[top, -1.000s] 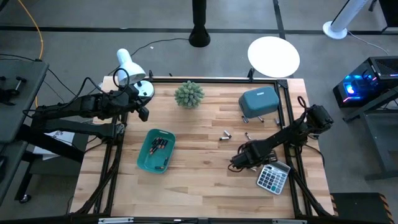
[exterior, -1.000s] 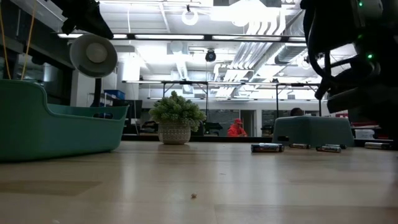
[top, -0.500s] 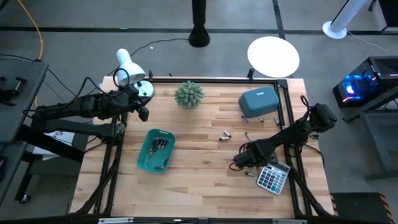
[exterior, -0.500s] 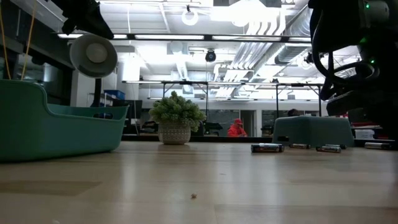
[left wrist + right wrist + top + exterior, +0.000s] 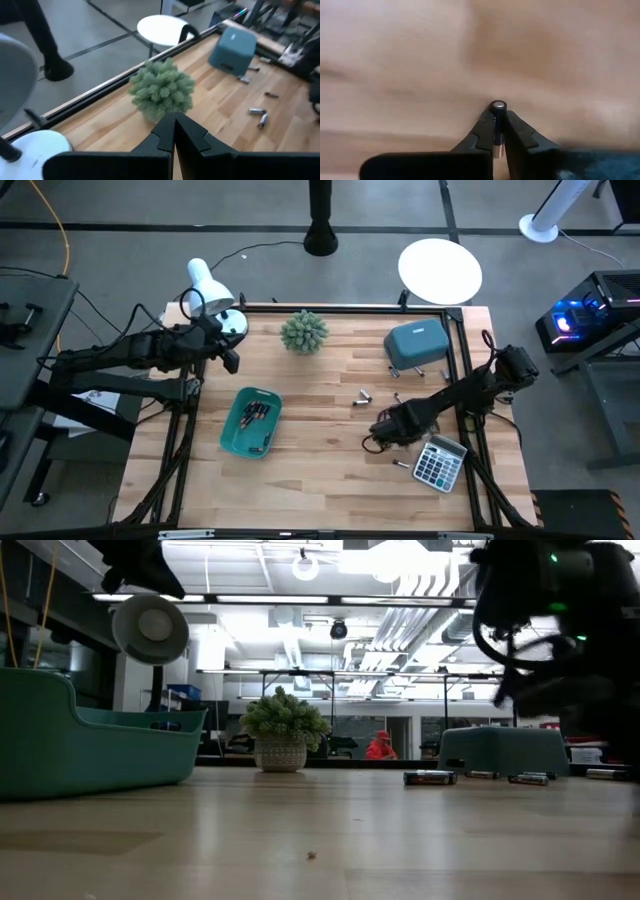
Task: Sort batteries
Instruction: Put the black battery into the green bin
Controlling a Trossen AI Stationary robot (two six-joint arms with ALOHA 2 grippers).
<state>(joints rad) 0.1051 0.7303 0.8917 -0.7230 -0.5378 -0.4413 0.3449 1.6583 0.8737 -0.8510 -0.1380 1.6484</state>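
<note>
Where the right gripper (image 5: 498, 131) hangs over the pale wooden surface (image 5: 320, 480), clamped on one slim dark battery with a silvery cap (image 5: 498, 107), long axis running straight out between the fingers. Lies well right of the shallow teal plastic tray (image 5: 250, 423), with that tray nearer the left gripper (image 5: 174, 131), parked with fingers pressed together near the small potted green plant (image 5: 304, 332). Loose batteries (image 5: 363, 396) mid-surface. Another by the grey calculator (image 5: 438, 462). Battery body mostly hidden by the fingers.
</note>
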